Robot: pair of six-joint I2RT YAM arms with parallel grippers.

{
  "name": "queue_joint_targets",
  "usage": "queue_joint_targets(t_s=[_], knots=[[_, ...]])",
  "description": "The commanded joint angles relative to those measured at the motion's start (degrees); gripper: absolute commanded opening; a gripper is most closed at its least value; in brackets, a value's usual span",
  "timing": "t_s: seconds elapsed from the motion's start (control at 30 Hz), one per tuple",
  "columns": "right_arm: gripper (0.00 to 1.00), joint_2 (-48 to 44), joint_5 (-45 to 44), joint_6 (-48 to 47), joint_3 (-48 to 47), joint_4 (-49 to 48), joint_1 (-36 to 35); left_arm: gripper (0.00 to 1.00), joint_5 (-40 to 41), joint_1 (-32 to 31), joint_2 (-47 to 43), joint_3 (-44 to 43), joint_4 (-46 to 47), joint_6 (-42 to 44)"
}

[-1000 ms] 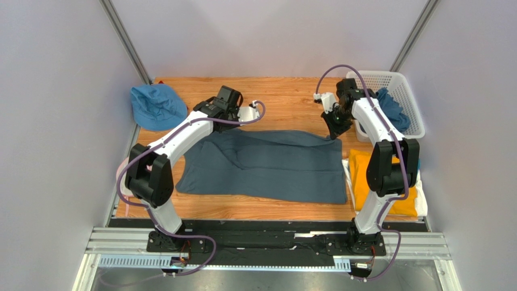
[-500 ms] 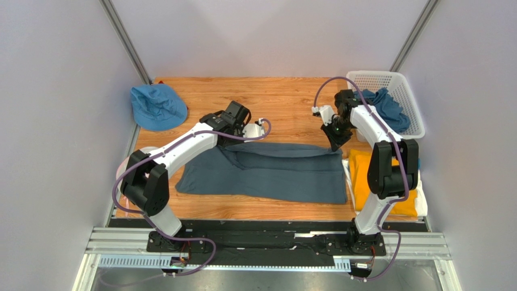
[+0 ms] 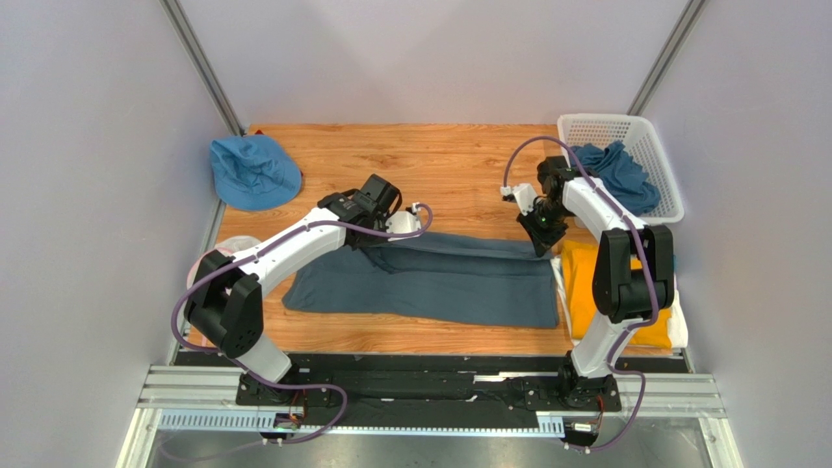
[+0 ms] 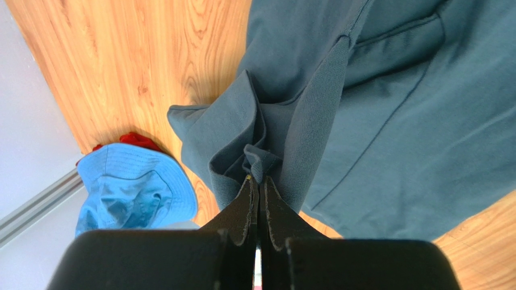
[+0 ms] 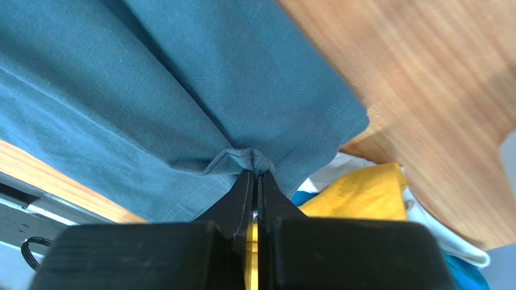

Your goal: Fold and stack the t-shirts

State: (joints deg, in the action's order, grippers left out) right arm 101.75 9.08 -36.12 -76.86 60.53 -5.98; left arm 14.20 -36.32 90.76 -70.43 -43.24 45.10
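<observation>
Left end effector (image 4: 257, 179): fingers pressed flat together, pinching a bunched wad of the slate-blue t-shirt (image 3: 439, 283). Ribbed cloth and a sleeve fall in folds just beyond the tips.
Right end effector (image 5: 257, 173): fingers closed tight on a small pucker at the stitched hem of the same shirt, close to its corner.
Slate-blue t-shirt: stretched from one end effector to the other. A band along its far edge runs between them and lies over the layer below. The rest lies flat on the tabletop (image 3: 459, 166), on the arm-base side of both.
Mustard-yellow t-shirt (image 3: 586, 283): folded, just beside the right end effector on its outer side and toward the base. Whether it touches the slate-blue hem I cannot tell.
White t-shirt (image 5: 451, 238): under the yellow one, its edge showing past it, outward of the right fingers.
Bright blue cloth (image 5: 301, 197): a sliver between the slate-blue hem and the yellow shirt, just beside the right fingers.
Basket (image 3: 644, 127): white plastic mesh, beyond the right end effector and to its outer side, holding a crumpled blue shirt (image 3: 620, 171).
Hat (image 3: 252, 171): bright blue, on the tabletop well apart from the left end effector, beyond it and to its outer side. A bit of red (image 4: 136, 140) shows at its edge.
</observation>
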Motion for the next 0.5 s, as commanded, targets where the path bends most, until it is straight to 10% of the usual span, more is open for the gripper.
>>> queue_joint_targets(t_s=[0.0,0.33,0.47], knots=[[0.0,-2.7,-0.03,-0.88,1.8,-0.68,-0.18,0.0,1.36,-1.39,-2.34,0.91,-1.75,-1.86],[0.01,-3.05,0.5,-1.23,4.78,-0.77,-0.88,0.0,2.15,-3.41,-0.59,2.05,-3.43,-3.88],[0.21,-3.23,0.5,-1.15,5.84,-0.68,-1.49,0.0,1.89,-3.85,0.2,2.23,-4.83,-4.93]])
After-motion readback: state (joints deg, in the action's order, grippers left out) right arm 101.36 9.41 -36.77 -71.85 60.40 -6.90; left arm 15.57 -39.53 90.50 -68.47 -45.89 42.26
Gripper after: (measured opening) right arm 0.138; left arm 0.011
